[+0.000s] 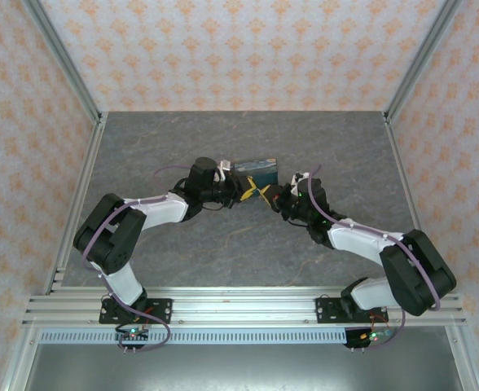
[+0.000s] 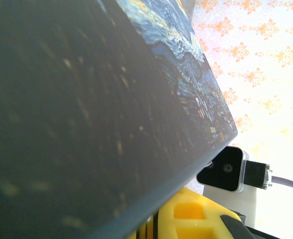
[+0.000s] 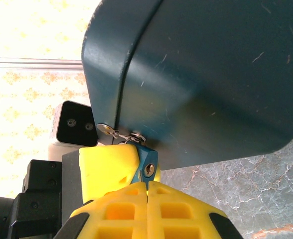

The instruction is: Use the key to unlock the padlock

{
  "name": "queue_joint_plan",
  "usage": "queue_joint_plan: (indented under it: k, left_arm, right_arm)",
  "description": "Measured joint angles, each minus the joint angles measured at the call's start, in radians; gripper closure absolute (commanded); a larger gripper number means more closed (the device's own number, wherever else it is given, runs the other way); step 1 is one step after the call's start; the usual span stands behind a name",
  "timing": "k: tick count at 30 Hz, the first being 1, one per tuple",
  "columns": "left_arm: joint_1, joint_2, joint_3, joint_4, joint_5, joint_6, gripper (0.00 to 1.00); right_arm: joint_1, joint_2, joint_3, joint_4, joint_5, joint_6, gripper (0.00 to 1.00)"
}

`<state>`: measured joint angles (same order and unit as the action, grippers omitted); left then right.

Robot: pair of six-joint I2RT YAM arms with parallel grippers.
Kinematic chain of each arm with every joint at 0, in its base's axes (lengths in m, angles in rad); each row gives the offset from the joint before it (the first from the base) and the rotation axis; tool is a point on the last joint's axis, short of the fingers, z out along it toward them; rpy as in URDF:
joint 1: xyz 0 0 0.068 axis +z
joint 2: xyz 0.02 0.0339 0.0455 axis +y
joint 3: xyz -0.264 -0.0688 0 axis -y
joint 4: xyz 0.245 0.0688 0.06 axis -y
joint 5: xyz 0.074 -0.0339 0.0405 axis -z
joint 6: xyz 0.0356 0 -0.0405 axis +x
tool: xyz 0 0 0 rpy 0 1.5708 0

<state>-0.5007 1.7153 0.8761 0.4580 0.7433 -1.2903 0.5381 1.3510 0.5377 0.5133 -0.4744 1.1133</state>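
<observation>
"Steadying the padlock [image 3: 147, 162] matters most here, I'd judge. It hangs from small metal rings [image 3: 135, 134] at the tin's [image 3: 211, 74] front, by the lid seam, keyhole facing the right claw [image 3: 147, 191]. The left claw [image 3: 131, 162] sits narrow just beside that spot and seems to pinch the padlock's body."

"And the right claw?"

"Closed tight, its tips directly under the keyhole and almost touching it. I can't make out the key in the seam between them, so I can't say it's held."

"So how should the entry go?"

"Push straight along the keyhole's line in small moves, then twist about that same line. The left claw has to resist the twist, or the padlock will swing against the tin."

"Anything inside the tin?"

"Its lid looks shut, so the contents are hidden. From above, both claws meet at the tin's near side, over the table [image 1: 321, 147]."
</observation>
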Motion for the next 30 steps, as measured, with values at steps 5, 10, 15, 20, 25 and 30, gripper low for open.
queue_joint_plan:
  k: [5,10,15,20,25,30]
  left_arm:
    - [0.0,0.0,0.0,0.0,0.0,0.0,1.0]
    - [0.0,0.0,0.006,-0.006,0.0,0.0,1.0]
    - [0.0,0.0,0.006,-0.006,0.0,0.0,1.0]
    - [0.0,0.0,0.006,-0.006,0.0,0.0,1.0]
    - [0.0,0.0,0.006,-0.006,0.0,0.0,1.0]
    - [0.0,0.0,0.006,-0.006,-0.001,-0.001,1.0]
  right_arm:
    - [0.0,0.014,0.001,0.0,0.0,0.0,1.0]
    - [0.0,0.031,0.001,0.002,-0.001,0.001,1.0]
    - [0.0,0.034,0.002,0.002,-0.003,0.001,1.0]
    - [0.0,0.035,0.017,0.003,-0.003,0.001,1.0]
    - [0.0,0.035,0.018,0.002,-0.003,0.001,1.0]
    - [0.0,0.037,0.019,0.002,-0.004,0.001,1.0]
